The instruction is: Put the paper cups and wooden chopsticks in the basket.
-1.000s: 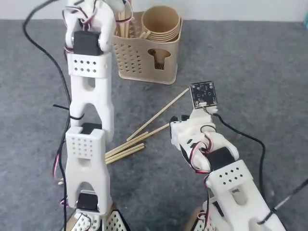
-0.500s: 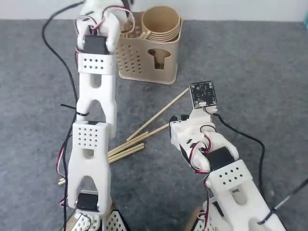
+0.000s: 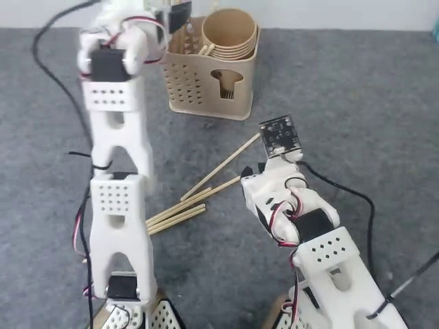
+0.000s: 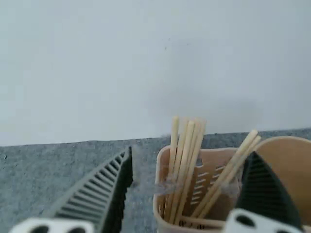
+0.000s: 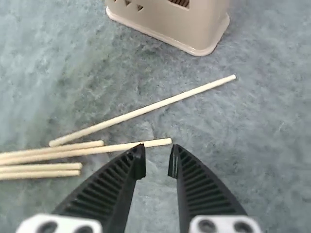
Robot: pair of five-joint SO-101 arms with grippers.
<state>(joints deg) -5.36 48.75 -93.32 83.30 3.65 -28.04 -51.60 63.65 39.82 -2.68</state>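
Observation:
The beige basket [image 3: 209, 82] at the back of the table holds a stack of paper cups [image 3: 230, 34] and several upright wooden chopsticks [image 3: 180, 38]. My left gripper [image 4: 189, 155] hangs open just above the basket [image 4: 209, 158], its fingers either side of the standing chopsticks [image 4: 182, 165], gripping nothing. Several loose chopsticks [image 3: 178, 209] lie on the grey mat, and one long chopstick [image 3: 226, 164] lies diagonally nearer the basket. My right gripper [image 5: 156, 149] is low over the mat and narrowly open. The end of one chopstick [image 5: 112, 148] lies just ahead of its tips.
The grey mat [image 3: 357, 103] covers the table, with bare room right of the basket. The tall left arm [image 3: 113, 137] stands beside the loose chopsticks. A black cable [image 3: 343, 188] trails from the right arm.
The left arm's upper part swung left and its wrist turned over the basket's left end. The right wrist turned slightly in place.

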